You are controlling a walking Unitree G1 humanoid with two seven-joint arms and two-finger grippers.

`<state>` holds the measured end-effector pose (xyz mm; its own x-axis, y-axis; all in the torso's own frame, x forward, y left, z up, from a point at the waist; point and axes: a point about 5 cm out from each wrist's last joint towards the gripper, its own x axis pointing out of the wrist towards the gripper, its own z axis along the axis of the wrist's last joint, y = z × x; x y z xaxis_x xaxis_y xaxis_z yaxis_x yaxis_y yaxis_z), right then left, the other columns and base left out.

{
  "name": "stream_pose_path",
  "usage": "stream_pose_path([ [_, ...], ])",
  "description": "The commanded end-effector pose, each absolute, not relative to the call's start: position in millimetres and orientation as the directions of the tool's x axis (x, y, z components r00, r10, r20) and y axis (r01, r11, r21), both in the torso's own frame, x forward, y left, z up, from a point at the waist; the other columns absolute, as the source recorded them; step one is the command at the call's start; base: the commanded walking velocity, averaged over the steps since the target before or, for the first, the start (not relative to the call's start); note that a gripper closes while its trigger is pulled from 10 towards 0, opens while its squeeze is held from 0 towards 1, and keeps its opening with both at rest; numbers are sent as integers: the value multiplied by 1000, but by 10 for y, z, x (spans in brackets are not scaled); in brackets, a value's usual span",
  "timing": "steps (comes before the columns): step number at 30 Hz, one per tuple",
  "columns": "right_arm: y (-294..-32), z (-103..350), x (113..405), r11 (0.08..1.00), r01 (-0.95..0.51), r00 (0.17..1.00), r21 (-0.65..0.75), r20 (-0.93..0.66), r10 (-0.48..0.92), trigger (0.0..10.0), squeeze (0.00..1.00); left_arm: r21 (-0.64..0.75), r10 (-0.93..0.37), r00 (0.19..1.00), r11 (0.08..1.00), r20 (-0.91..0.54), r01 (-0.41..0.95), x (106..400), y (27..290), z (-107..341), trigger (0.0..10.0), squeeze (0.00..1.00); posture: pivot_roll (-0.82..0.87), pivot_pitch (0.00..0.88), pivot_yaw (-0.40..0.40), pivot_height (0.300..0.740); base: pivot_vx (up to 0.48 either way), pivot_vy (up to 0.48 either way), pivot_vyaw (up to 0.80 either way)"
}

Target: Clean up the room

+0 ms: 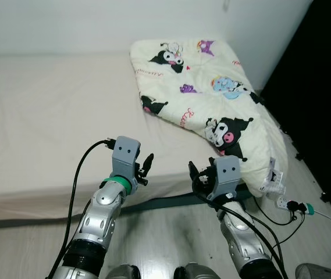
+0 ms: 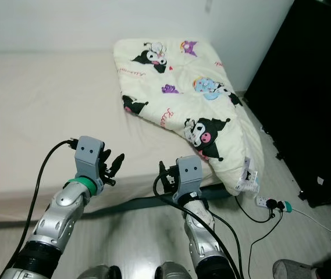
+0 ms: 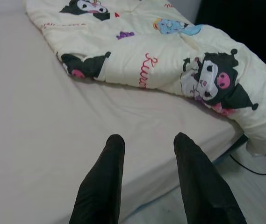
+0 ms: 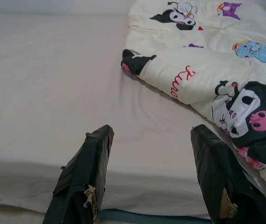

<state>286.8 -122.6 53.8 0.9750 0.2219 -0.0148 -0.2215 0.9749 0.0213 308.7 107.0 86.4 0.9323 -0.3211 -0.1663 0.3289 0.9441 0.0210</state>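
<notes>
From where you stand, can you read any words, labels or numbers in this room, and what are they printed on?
Red cursive lettering on the cartoon-print quilt: it starts with what looks like "Ku", the rest too blurred to read.
White tag on the quilt's hanging corner: printing too small to read.
The bed sheet and the power strip on the floor carry no readable text.

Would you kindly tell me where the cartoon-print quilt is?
The quilt lies bunched on the bed's right side, its lower end drooping over the edge toward the floor, beyond the right pincer.
</notes>
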Motion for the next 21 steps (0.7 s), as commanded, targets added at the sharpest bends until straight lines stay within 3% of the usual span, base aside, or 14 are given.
stream_pose_path([
  [1, -1243, 487, 2842, 975, -219, 975, 22, -39, 220, 10000, 0, 24, -322, 931, 943, -172, 331, 3083, 1069, 842, 10000, 0, -57, 30, 45, 740, 337, 0, 0],
  [21, -1239, 490, 2846, 976, -219, 975, 21, -39, 219, 10000, 0, 21, -315, 933, 946, -173, 323, 3098, 1077, 851, 10000, 0, -56, 31, 46, 740, 280, 0, 0],
])
